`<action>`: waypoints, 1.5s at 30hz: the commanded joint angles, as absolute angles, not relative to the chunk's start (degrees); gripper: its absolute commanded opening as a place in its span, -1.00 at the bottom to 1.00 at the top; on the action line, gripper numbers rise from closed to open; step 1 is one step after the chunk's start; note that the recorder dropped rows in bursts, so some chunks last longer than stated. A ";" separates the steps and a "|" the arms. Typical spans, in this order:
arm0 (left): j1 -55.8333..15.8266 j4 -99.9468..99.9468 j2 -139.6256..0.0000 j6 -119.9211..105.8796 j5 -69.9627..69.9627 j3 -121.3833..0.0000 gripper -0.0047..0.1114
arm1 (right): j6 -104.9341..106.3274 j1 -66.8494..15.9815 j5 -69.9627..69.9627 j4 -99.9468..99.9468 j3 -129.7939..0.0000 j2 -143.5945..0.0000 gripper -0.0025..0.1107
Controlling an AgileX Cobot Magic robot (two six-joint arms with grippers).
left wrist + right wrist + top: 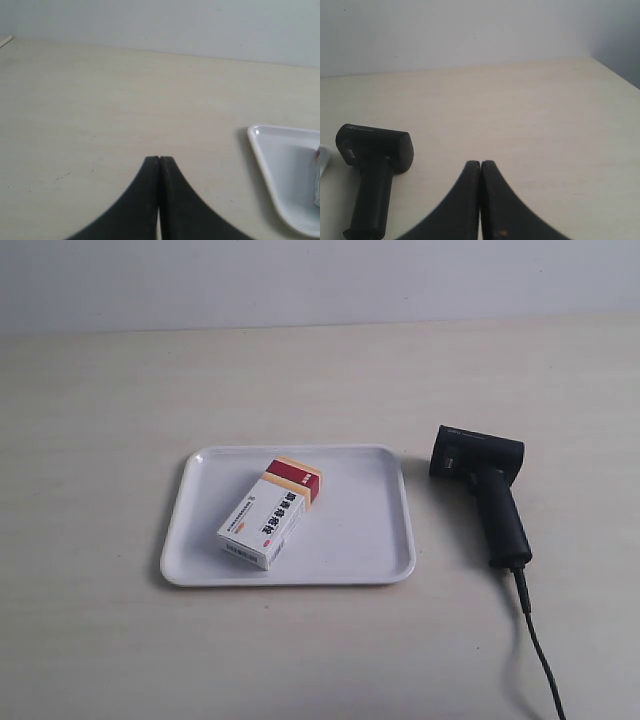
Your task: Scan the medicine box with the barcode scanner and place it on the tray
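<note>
The medicine box (270, 511), white with a dark red and tan end and black text, lies flat on the white tray (350, 540) in the exterior view. To the tray's right the black barcode scanner (487, 487) lies on the table, its thin cable (535, 635) trailing toward the front edge. No arm shows in the exterior view. My left gripper (159, 159) is shut on nothing above bare table; a corner of the tray (270, 155) and a sliver of the box (317, 180) show beside it. My right gripper (480, 163) is shut, empty, apart from the scanner (372, 165).
The pale wooden table (120, 410) runs back to a light wall (300, 280). In the right wrist view the table's far corner (600, 65) shows. Nothing else stands on the table.
</note>
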State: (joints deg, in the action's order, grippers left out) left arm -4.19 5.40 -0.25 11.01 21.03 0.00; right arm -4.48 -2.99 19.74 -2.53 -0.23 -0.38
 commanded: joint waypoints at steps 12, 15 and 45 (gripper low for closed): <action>-4.00 4.84 0.00 10.67 20.60 0.00 -0.92 | -4.55 -2.05 19.53 -1.87 0.00 0.00 -0.96; -4.00 4.84 0.00 10.67 20.60 0.00 -0.92 | -4.55 -2.05 19.53 -1.87 0.00 0.00 -0.96; -4.00 4.84 0.00 10.67 20.60 0.00 -0.92 | -4.55 -2.05 19.55 -1.61 0.00 0.00 -0.96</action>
